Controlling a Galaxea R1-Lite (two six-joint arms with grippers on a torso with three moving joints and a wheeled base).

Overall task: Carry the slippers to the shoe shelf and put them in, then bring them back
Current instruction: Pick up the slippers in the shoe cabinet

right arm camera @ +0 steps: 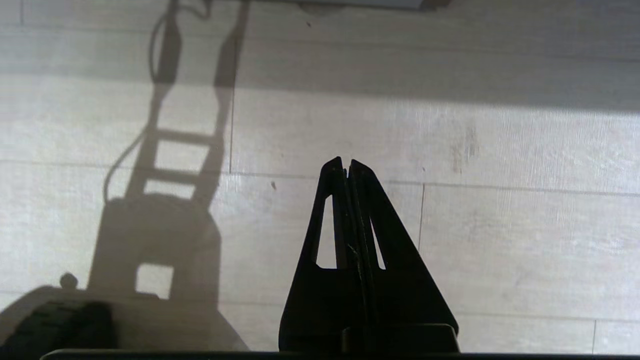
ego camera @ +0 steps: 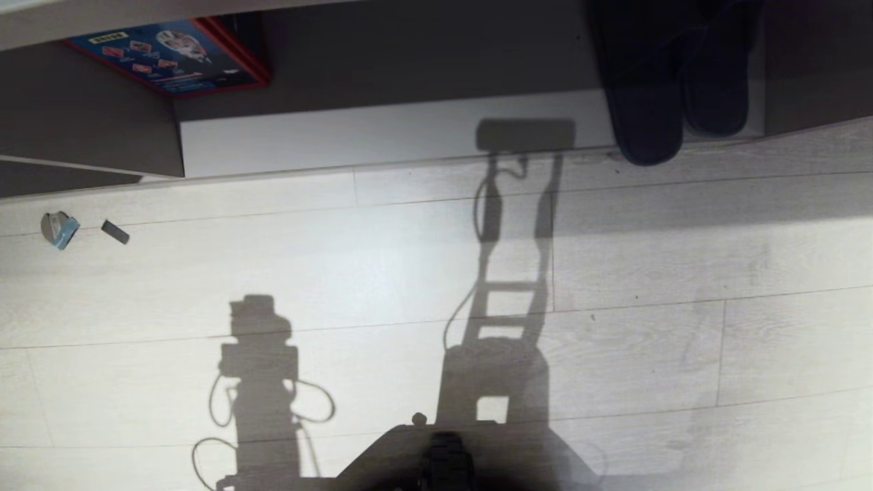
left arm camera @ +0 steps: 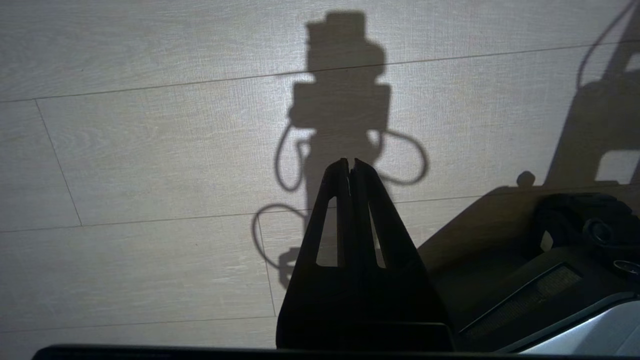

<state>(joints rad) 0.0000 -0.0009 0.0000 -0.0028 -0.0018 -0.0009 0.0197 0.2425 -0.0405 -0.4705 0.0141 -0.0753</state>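
Observation:
The two dark slippers lie side by side at the right end of the shoe shelf, a low open cubby with a pale floor and taupe walls. The left slipper's end pokes out over the shelf's front edge onto the wooden floor. Neither arm appears in the head view. My left gripper hangs over bare floorboards beside my base, shut with nothing in it. My right gripper is also shut and empty above the floor, well back from the shelf.
A red-edged blue box sits in the neighbouring cubby at the left. A small round object with a blue part and a small dark piece lie on the floor at the left. My base shows at the near edge.

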